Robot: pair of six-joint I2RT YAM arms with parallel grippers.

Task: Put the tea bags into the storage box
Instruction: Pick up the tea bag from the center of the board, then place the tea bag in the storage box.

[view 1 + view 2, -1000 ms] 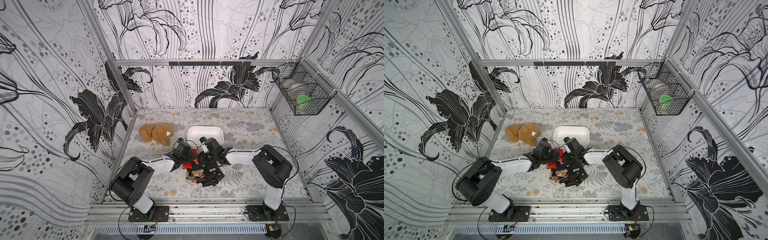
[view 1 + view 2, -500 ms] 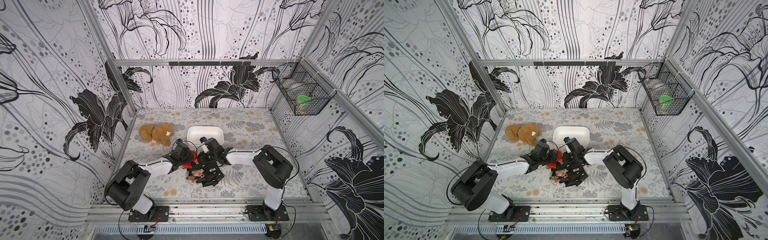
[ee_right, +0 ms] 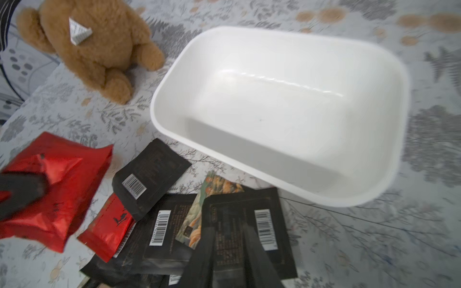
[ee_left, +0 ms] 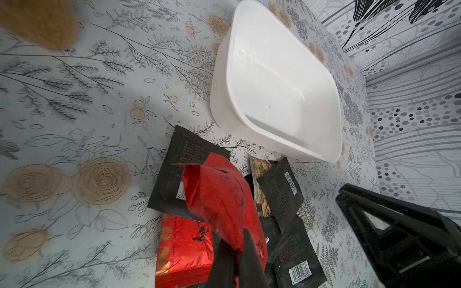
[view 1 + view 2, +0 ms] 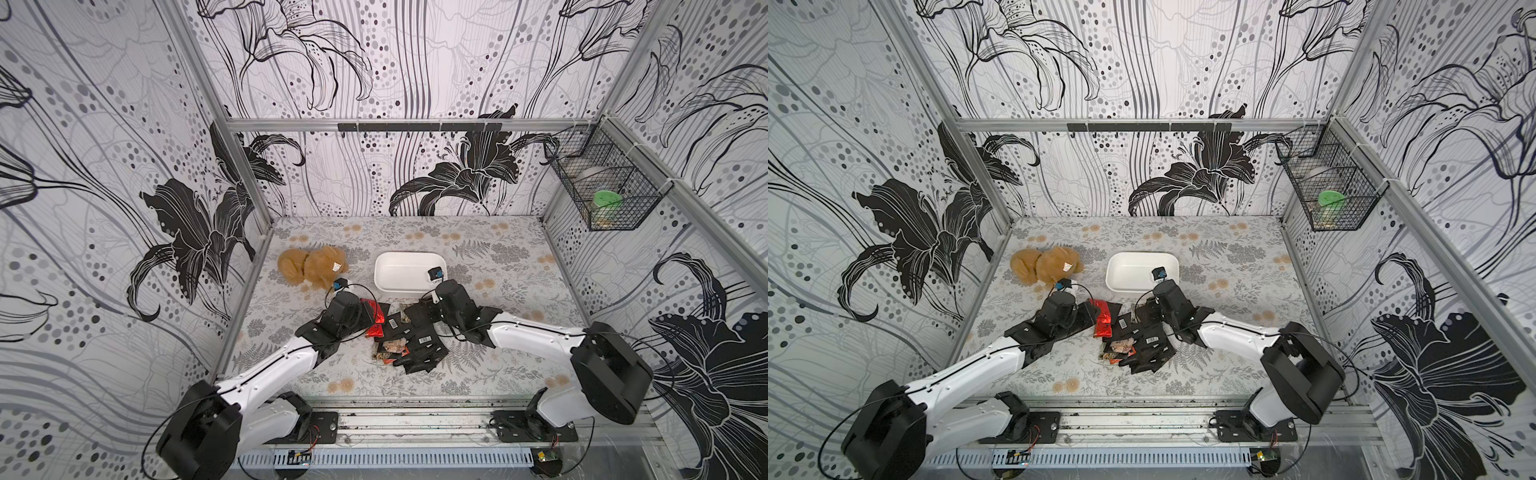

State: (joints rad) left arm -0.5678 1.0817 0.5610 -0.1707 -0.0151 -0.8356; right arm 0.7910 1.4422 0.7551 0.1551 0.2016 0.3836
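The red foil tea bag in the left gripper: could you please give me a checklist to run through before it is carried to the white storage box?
1. Grip: ok. The left gripper is shut on one edge of the red foil tea bag.
2. Single bag: ok, it seems. A second red tea bag lies flat beneath, not pinched.
3. Target: ok. The white rectangular plastic storage box is open and empty.
4. Obstacle: ok. The brown plush toy sits beside the box, apart from it.
5. Other arm: cannot tell. The right gripper straddles a black barcode-labelled tea bag, but whether it holds it is unclear.
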